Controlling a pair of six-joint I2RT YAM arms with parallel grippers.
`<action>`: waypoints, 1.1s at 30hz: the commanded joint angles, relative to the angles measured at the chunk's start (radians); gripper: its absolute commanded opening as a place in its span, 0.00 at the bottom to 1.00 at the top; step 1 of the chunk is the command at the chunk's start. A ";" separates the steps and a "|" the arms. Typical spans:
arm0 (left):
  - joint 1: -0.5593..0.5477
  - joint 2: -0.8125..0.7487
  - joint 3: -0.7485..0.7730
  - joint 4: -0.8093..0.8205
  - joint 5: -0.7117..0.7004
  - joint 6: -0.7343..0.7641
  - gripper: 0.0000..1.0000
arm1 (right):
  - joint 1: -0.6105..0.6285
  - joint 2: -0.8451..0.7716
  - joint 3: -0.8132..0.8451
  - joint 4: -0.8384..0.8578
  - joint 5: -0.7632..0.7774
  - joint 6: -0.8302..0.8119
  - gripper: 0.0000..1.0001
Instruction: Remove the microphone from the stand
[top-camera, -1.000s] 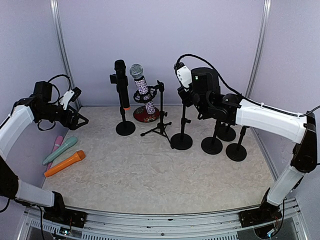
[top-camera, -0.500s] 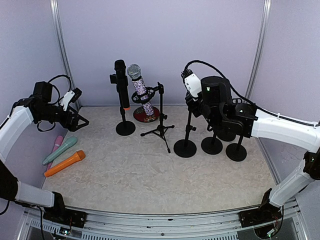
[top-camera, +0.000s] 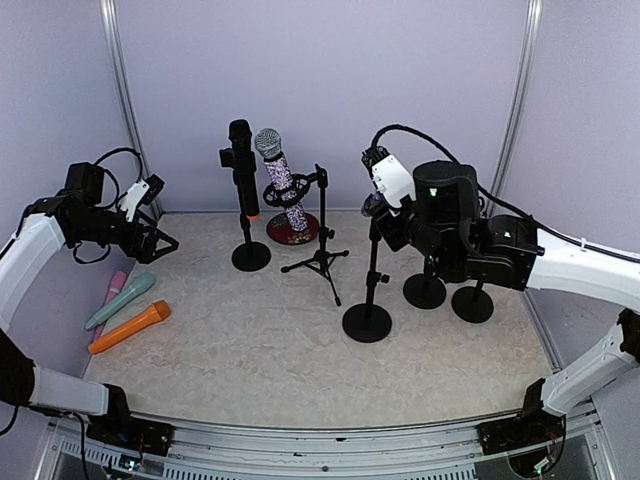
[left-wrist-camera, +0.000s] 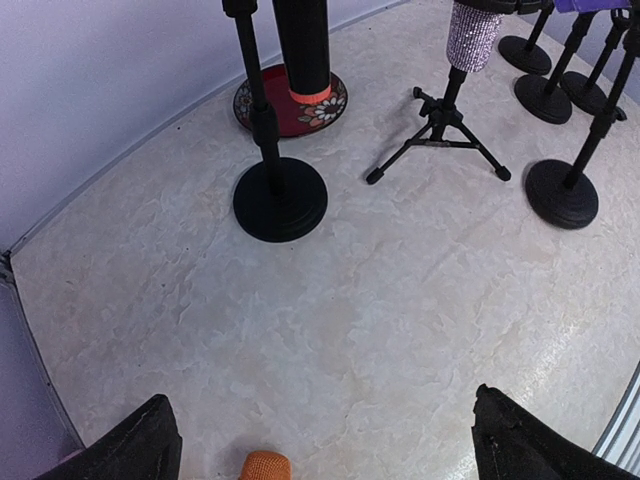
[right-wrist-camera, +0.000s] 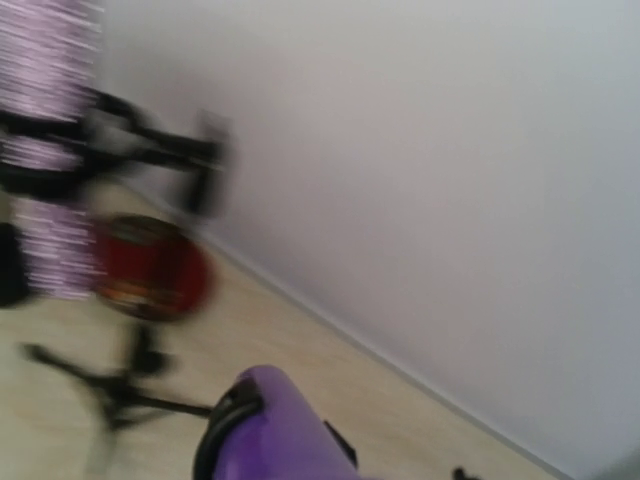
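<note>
**Overhead view, with both wrist views.** The purple microphone (top-camera: 391, 180) sits in the clip at the top of a black round-based stand (top-camera: 367, 321), right of centre in the overhead view. It has not been separated from the stand, and the base is held up off the pale marbled table (top-camera: 260, 350).

The right gripper (top-camera: 386, 214) is pressed up to the clip just below the microphone. Its fingers are hidden behind its own housing overhead. The right wrist view is blurred and shows a purple rounded body (right-wrist-camera: 272, 428) at its lower edge, so whether they are clenched cannot be told.

The step in hand is judged to be carrying the stand with its microphone. The next move calls for carrying the stand with its microphone to the left.

The left gripper (left-wrist-camera: 325, 440) hovers at the left edge overhead, with its fingers spread wide and nothing between them, well apart from the stand.
</note>
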 joint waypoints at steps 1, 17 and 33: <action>-0.006 -0.022 -0.009 -0.019 0.016 0.000 0.99 | 0.102 -0.054 0.000 0.121 -0.089 0.080 0.00; -0.005 -0.046 -0.006 -0.064 0.101 0.006 0.98 | 0.251 0.259 0.166 0.488 -0.162 -0.162 0.00; -0.078 -0.018 0.064 -0.087 0.225 -0.065 0.93 | 0.213 0.637 0.562 0.763 -0.286 -0.406 0.00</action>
